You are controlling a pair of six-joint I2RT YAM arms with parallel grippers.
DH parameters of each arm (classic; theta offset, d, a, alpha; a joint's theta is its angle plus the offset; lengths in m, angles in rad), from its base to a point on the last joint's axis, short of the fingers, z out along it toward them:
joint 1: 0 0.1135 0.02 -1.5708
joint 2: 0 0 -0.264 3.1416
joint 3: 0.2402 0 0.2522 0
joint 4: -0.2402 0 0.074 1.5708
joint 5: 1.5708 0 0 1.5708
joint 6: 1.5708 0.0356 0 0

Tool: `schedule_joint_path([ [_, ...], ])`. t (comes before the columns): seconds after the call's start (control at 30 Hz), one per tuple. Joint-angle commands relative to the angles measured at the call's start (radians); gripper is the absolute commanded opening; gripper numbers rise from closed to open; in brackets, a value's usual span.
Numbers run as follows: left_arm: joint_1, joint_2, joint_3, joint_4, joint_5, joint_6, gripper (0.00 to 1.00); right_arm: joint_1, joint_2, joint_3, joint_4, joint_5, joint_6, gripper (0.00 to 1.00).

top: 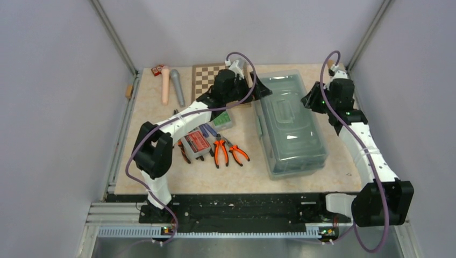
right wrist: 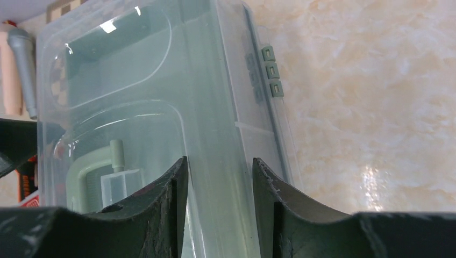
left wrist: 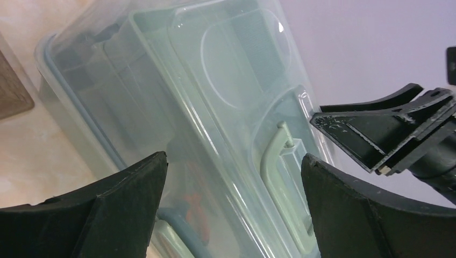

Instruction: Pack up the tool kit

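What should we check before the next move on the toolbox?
1. Access: toolbox lid is closed, not ok.
2. Free claw: left claw has its jaws wide by the lid's far left corner, ok.
3. Grip: right claw straddles the lid's right edge; contact cannot tell.
4. Clearance: the two claws are apart from each other, ok.
5. Packing: pliers and red-labelled box lie out on the table, not ok.

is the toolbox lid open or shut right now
Shut. The translucent lid lies flat on the toolbox, rim meeting the base along every visible edge; the pliers lie outside.
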Motion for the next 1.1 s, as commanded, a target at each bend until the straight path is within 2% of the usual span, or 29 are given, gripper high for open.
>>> schedule_joint_path([
  [0.0, 0.054, -0.076, -0.012, 0.098, 0.074, -0.025, 0.99, 0.021, 0.057, 0.015, 0.084, -0.056, 0.129, 0.33],
  [0.17, 0.099, -0.195, -0.192, 0.179, 0.059, -0.104, 0.99, 0.020, 0.014, -0.056, 0.124, -0.018, 0.178, 0.34],
  [0.33, 0.096, -0.318, -0.393, 0.259, 0.048, -0.178, 0.97, 0.021, -0.014, -0.095, 0.123, -0.084, 0.185, 0.35],
  [0.5, 0.071, -0.370, -0.566, 0.394, 0.059, -0.270, 0.96, 0.026, -0.033, -0.110, 0.096, -0.104, 0.165, 0.38],
  [0.7, 0.036, -0.336, -0.680, 0.537, 0.077, -0.367, 0.95, 0.044, -0.059, -0.137, 0.105, -0.095, 0.180, 0.43],
  [0.93, 0.025, -0.216, -0.663, 0.622, 0.153, -0.417, 0.94, 0.044, -0.059, -0.154, 0.107, -0.101, 0.170, 0.48],
  [1.07, 0.029, -0.147, -0.678, 0.722, 0.157, -0.450, 0.86, 0.044, -0.057, -0.171, 0.118, -0.124, 0.167, 0.48],
])
